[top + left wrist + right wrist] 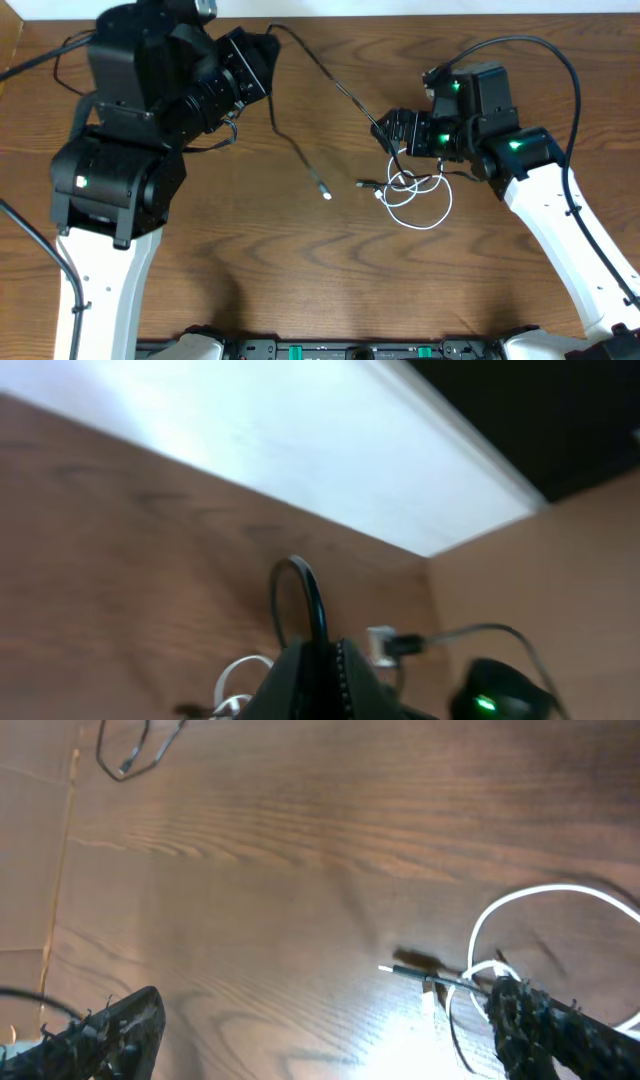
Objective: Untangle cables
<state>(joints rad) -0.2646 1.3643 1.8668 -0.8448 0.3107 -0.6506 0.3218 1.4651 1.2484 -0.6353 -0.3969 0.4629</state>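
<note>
- the left gripper point(322, 660) is clenched on the long black cable point(300, 585), which arches up in a loop straight off its fingertips.
- the right gripper point(325, 1005) is spread wide and grasps nothing. one finger point(540, 1020) hangs over the white cable point(545, 900) (the other sits well apart over bare wood).
- a black plug point(420, 970) lies just beside that white loop on the table point(300, 840).
- from overhead, the white cable is coiled under and just in front of the right gripper. the long black cable runs from the left gripper across to it, with one tip lying between the arms.
- a thick black arm cable point(575, 85) arcs over the right arm, and a white wall point(300, 450) borders the table's far edge.
- the right gripper's body covers the spot where the cords cross, so i cannot tell whether they are knotted there.
- the left wrist view is blurred, and its fingers are cut off at the bottom edge.
</note>
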